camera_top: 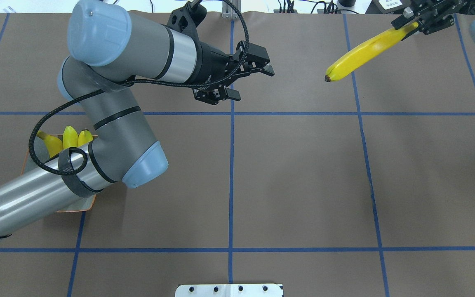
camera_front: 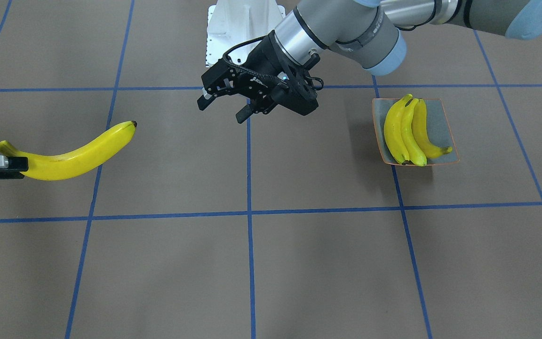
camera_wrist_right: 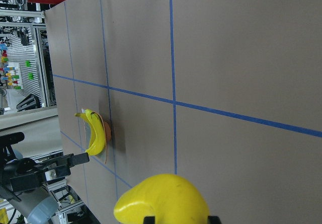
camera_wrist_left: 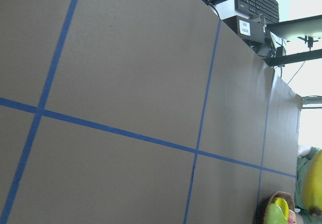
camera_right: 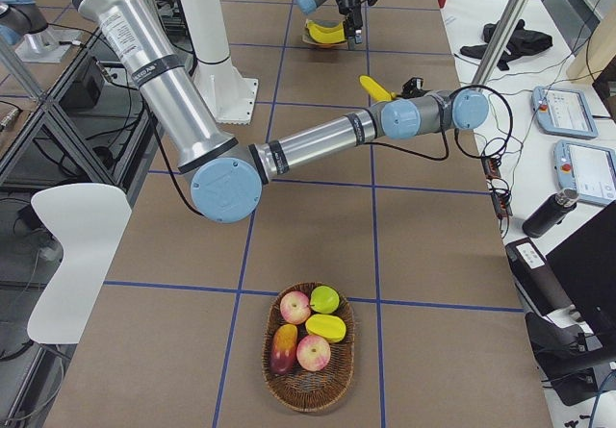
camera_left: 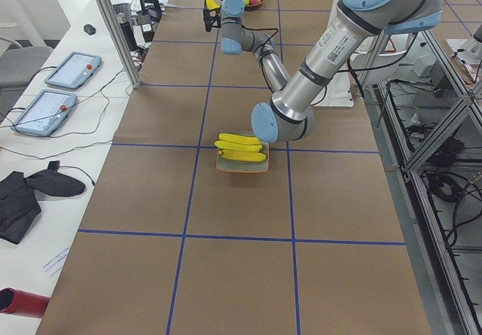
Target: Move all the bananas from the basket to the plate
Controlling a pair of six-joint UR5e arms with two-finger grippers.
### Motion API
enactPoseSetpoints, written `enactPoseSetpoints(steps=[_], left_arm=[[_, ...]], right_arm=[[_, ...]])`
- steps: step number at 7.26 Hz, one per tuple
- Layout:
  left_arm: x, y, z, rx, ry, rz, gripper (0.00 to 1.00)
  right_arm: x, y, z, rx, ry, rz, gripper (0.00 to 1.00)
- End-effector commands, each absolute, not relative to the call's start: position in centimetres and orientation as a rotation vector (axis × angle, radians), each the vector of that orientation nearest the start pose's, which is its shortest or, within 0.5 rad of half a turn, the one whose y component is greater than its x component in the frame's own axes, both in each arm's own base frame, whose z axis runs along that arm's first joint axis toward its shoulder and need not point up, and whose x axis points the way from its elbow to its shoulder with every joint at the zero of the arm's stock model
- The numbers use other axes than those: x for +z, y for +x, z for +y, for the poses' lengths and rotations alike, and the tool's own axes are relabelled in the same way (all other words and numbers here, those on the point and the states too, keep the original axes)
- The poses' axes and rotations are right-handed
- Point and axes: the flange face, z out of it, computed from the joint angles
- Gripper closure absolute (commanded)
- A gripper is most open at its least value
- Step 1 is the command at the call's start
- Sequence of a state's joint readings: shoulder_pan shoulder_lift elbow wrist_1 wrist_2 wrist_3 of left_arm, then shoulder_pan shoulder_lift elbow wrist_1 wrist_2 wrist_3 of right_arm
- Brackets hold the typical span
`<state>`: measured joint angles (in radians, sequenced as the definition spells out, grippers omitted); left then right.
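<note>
Three curved yellow bananas (camera_left: pixel 241 147) lie side by side on square orange-rimmed plate (camera_left: pixel 241 166), mid brown counter (camera_left: pixel 151 199). Fourth yellow banana (camera_left: pixel 207 2) at far arm (camera_left: pixel 256 45) tip.

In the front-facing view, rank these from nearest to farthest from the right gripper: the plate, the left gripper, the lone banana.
1. The lone banana, clamped in the right gripper at the view's left edge.
2. The left gripper, open, top centre.
3. The plate, on the view's right, carrying three bananas.

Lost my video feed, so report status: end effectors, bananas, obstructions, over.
Right end effector shut on fourth banana. Three bananas on plate. Left end effector open, empty, hanging between the two.
</note>
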<state>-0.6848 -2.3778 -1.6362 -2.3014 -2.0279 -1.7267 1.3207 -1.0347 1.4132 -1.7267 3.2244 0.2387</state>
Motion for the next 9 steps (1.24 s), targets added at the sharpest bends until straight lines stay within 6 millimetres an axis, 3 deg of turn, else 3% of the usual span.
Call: enactPoseSetpoints(steps=[1,2,4,6,7,9], left_arm=[[3.3,45.3,-46.3,-0.249,0.062,1.632,0.0],[1.9,45.6,-45.6,-0.23,0.061,1.652,0.0],[1.3,45.6,-45.4,-0.211,0.077,1.663,0.0],[2.3,45.4,-45.9,-0.191,0.112,1.65,0.0],[4.1,45.4,-46.3,-0.175,0.138,1.624,0.0],[4.2,43.3,-48.1,-0.189,0.178,1.627,0.0]], right_arm=[[33.7,-15.7,-66.0,-0.216,-0.268,-1.635,1.0],[33.0,-16.5,-65.6,-0.228,-0.281,-1.633,1.0],[32.1,-17.6,-64.9,-0.253,-0.286,-1.634,1.0],[30.3,-18.3,-63.8,-0.267,-0.303,-1.633,1.0],[29.7,-19.1,-63.3,-0.279,-0.314,-1.629,1.0],[29.3,-20.6,-62.6,-0.303,-0.329,-1.627,1.0]])
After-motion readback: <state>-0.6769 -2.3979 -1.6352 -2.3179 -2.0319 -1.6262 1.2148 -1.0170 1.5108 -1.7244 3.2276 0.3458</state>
